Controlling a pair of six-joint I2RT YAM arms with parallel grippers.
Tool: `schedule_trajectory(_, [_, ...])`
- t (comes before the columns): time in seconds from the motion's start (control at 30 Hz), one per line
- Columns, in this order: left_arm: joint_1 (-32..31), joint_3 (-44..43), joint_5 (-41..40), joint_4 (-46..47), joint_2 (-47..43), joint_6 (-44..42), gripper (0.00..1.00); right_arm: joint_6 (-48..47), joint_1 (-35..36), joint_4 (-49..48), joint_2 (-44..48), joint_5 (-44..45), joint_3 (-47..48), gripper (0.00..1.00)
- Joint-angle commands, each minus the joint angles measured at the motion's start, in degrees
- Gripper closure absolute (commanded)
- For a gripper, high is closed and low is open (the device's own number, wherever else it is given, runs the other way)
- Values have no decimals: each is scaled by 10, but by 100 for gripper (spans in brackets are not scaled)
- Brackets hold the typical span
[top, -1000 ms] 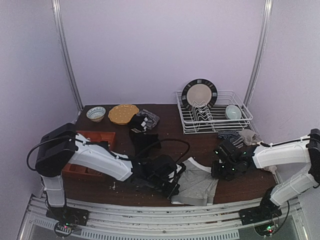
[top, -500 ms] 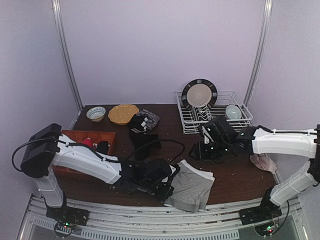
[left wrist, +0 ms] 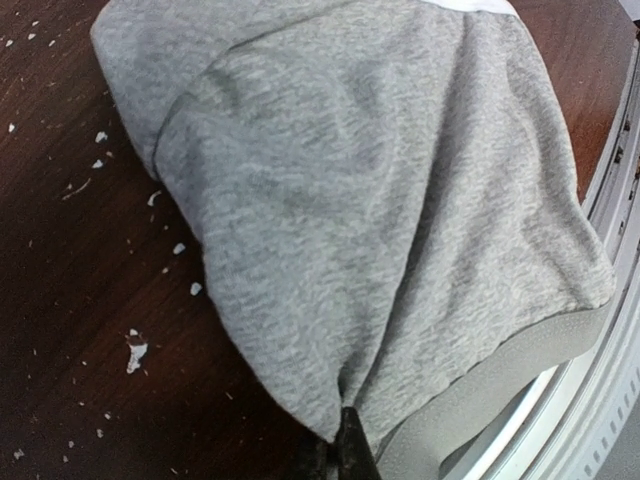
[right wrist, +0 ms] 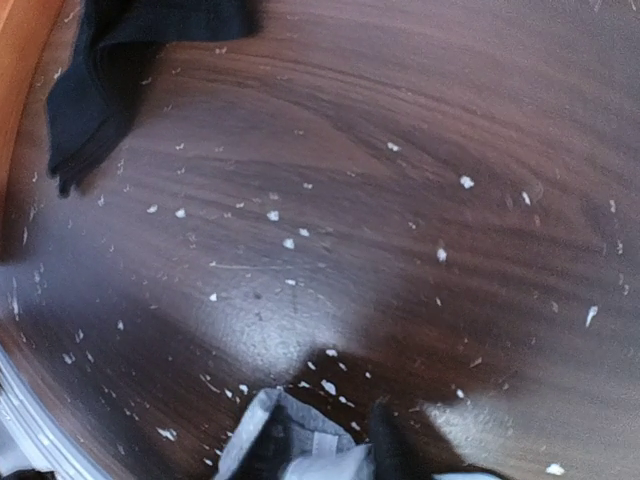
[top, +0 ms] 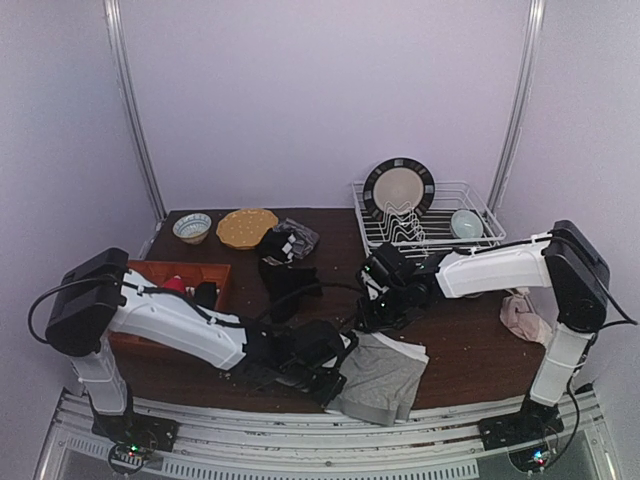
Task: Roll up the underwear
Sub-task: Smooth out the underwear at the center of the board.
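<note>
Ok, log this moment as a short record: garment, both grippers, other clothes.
garment: grey underwear, unrolled, flat at the near edge of the table
left gripper: shut on the grey underwear's hem
right gripper: at its waistband, cloth showing between its jaws, grip unclear
other clothes: black garment mid-table; tan garment at right

Dark, crumb-speckled wooden worktop (top: 470,350). On it: grey underwear (top: 380,375) at the near edge, black garment (top: 288,282) centre, pale tan garment (top: 522,318) right, wire dish rack (top: 480,245) back right, orange tray (top: 215,272) left (yellow plate (top: 246,228), patterned bowl (top: 192,227) behind).
</note>
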State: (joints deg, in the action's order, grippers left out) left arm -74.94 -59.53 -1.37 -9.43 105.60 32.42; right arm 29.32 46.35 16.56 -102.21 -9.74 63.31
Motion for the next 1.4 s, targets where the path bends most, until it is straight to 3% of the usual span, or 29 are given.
schedule_trajectory(0.0, [3,2,0,5,7,6,100,-5,3,40,-6,19,20,96])
schedule_trajectory(0.03, [3,4,1,5,8,7,100,-4,2,41,-5,30,21,100])
schedule_trajectory(0.2, [2,29,16,26,10,24,100,15,-17,30,-9,87,30,100])
schedule_trajectory(0.57, [-1,60,19,47,14,46,100,34,-55,45,-108,112,110,100])
schedule_trajectory(0.67, [-1,57,15,41,10,43,100,27,-56,42,-102,77,116,76])
schedule_trajectory(0.8, [-1,54,2,26,-7,37,58,21,-46,32,-44,49,98,54])
schedule_trajectory(0.93, [-2,41,-11,2,-34,23,26,19,-38,51,26,43,73,48])
schedule_trajectory(1.0, [-2,43,-24,-10,-56,21,4,22,-34,51,70,42,38,48])
schedule_trajectory(1.1, [-4,60,-53,-16,-100,30,2,31,-18,29,140,17,-45,52])
schedule_trajectory(1.23, [-3,96,-84,20,-139,46,2,50,29,8,209,8,-144,69])
schedule_trajectory(1.37, [3,104,-67,58,-125,41,2,60,87,1,245,30,-204,81])
